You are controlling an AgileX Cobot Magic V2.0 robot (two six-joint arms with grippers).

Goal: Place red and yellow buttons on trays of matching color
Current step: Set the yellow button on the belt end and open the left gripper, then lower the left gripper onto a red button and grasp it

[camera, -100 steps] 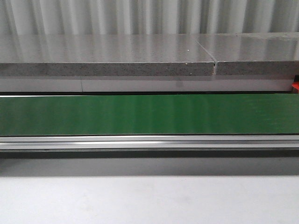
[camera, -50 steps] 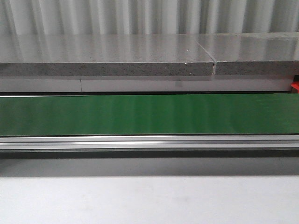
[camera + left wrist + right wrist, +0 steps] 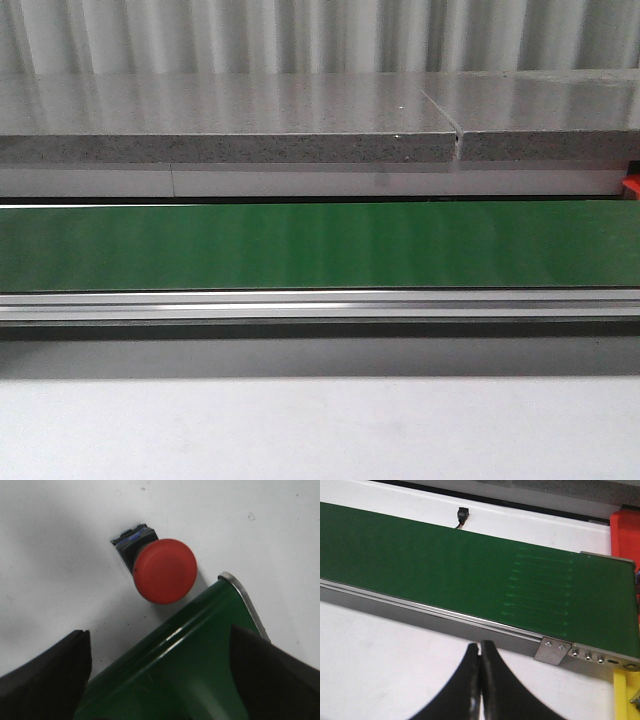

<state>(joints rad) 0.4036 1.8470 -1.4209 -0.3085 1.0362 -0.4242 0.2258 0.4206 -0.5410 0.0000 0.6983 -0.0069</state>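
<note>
Your left gripper (image 3: 160, 680) hangs wide open over the glossy green belt's (image 3: 185, 670) rounded end; the domed red button (image 3: 164, 571) (boxy black base) lies just beside it on the white desk (image 3: 60, 555). Right gripper (image 3: 480, 690): pressed closed, empty.

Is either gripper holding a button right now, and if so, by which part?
Neither. The left gripper is open above the red mushroom-head button, which lies on the white table. The right gripper is shut on nothing.

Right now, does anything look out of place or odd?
Yes. The red button lies tipped on its side on the white table beside the green belt's end, not on any tray. Nothing looks spilled or broken.
</note>
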